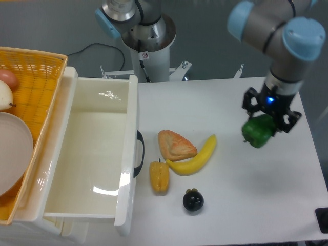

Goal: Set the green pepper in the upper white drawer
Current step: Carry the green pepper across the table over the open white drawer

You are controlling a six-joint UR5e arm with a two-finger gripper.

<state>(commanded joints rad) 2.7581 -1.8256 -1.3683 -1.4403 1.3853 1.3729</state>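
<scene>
1. The gripper [266,119] was clamped on the green pepper [258,132], which hung from its fingers above the right part of the table [225,97], off the surface as far as the view could show.

2. The upper white drawer [92,154] stood pulled open at the left, its tray bare inside and its dark handle [139,154] facing the table. Pepper and drawer were well apart.

3. Between them lay the banana [197,156], the piece of bread [176,145], the yellow pepper [159,177] and the small dark fruit [193,200], all loose on the table.

4. The step in hand appeared to be the carry leftward. To do it well, the arm needed to keep the pepper high enough to pass over that cluster and, above all, over the drawer's front wall and handle.

5. The pepper looked glossy and lumpy, so the hold probably sat on uneven skin; a smooth, unhurried sweep would suit it better than a jerk.

6. A good release point seemed to be over the middle of the tray, away from the walls and from the woven basket [36,82] beside the drawer's far edge.

7. Lowering into the tray before letting go would likely stop the pepper bouncing or rolling against the wall.
</scene>
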